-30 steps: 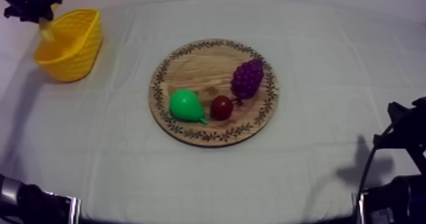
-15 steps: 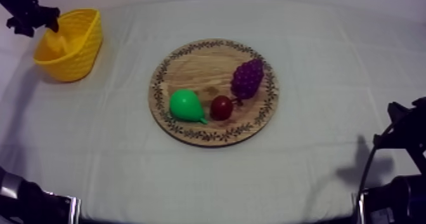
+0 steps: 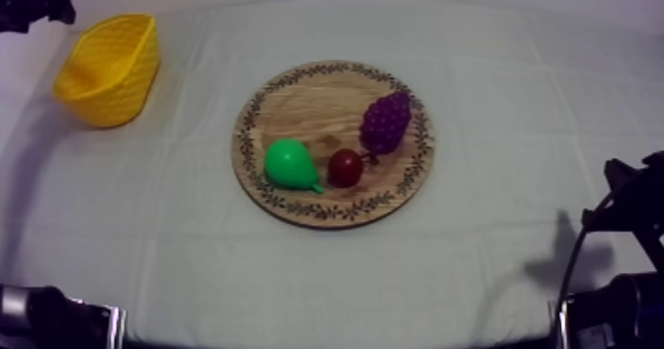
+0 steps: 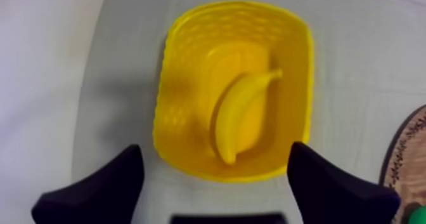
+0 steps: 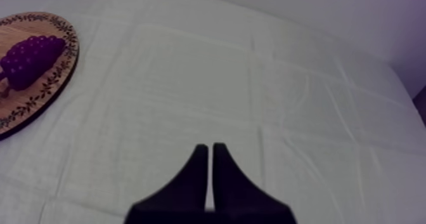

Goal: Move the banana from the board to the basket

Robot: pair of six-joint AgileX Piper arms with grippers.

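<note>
The banana (image 4: 238, 115) lies curved inside the yellow basket (image 4: 174, 80), directly below my left gripper (image 4: 215, 195). That gripper is open, its black fingers (image 4: 95, 191) spread wide with nothing between them. From above, the basket (image 3: 109, 68) stands at the far left of the table, and my left gripper (image 3: 38, 2) hovers beyond its back left corner. The round wooden board (image 3: 296, 91) sits mid-table with a green pear (image 3: 290, 163), a small red fruit (image 3: 345, 166) and purple grapes (image 3: 385, 122). My right gripper (image 5: 209, 169) is shut on nothing, low over bare cloth.
My right arm (image 3: 632, 215) rests at the table's right edge. From the right wrist, the grapes (image 5: 32, 60) and the board's rim (image 5: 54, 87) lie well off to one side. Open cloth separates basket and board.
My left gripper let the banana go over the basket and has drawn back up and to the left. The banana now lies in the basket. The right arm has not moved.
</note>
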